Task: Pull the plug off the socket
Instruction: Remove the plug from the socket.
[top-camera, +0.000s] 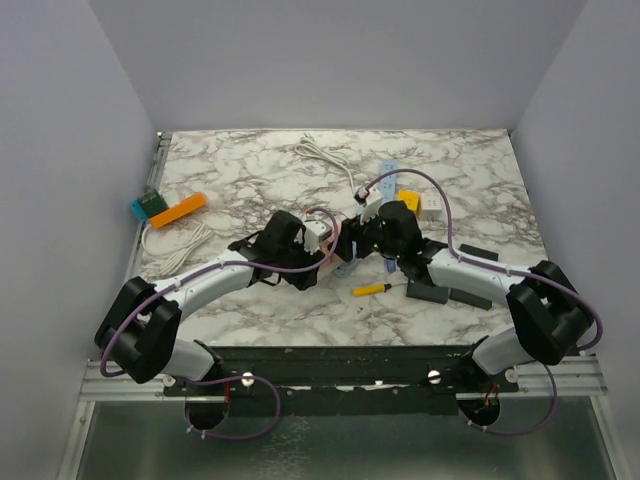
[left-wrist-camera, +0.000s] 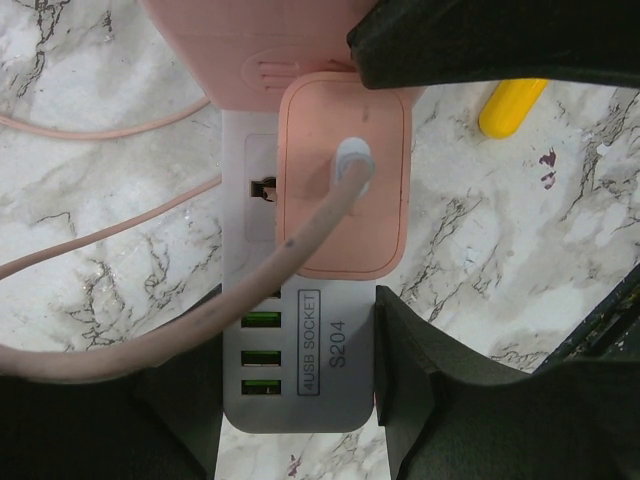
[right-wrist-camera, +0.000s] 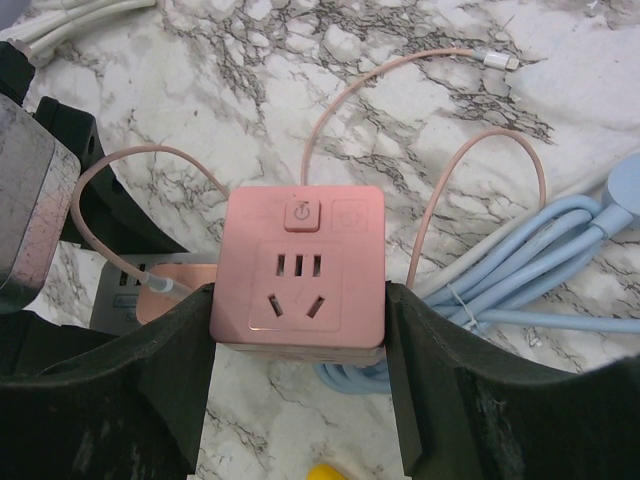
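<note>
A grey USB socket strip (left-wrist-camera: 335, 395) is held above the marble between the fingers of my left gripper (left-wrist-camera: 298, 390), which is shut on its sides. A flat pink plug (left-wrist-camera: 385, 200) is seated on the strip's face, and its pink cable (left-wrist-camera: 150, 340) curls off to the left. Just beyond it sits a pink cube socket (right-wrist-camera: 300, 265) with a power button; my right gripper (right-wrist-camera: 300, 305) is shut on its two sides. In the right wrist view the plug (right-wrist-camera: 180, 272) and grey strip (right-wrist-camera: 108, 300) show at the left. From above, both grippers meet mid-table around the strip (top-camera: 318, 232).
A bundle of light blue cable (right-wrist-camera: 540, 260) lies right of the pink cube. A yellow-handled tool (top-camera: 372, 289) sits just in front of the grippers, with dark blocks (top-camera: 440, 293) to its right. An orange block (top-camera: 180, 210), a white cable coil (top-camera: 175, 240) and another white cable (top-camera: 325, 155) lie farther off.
</note>
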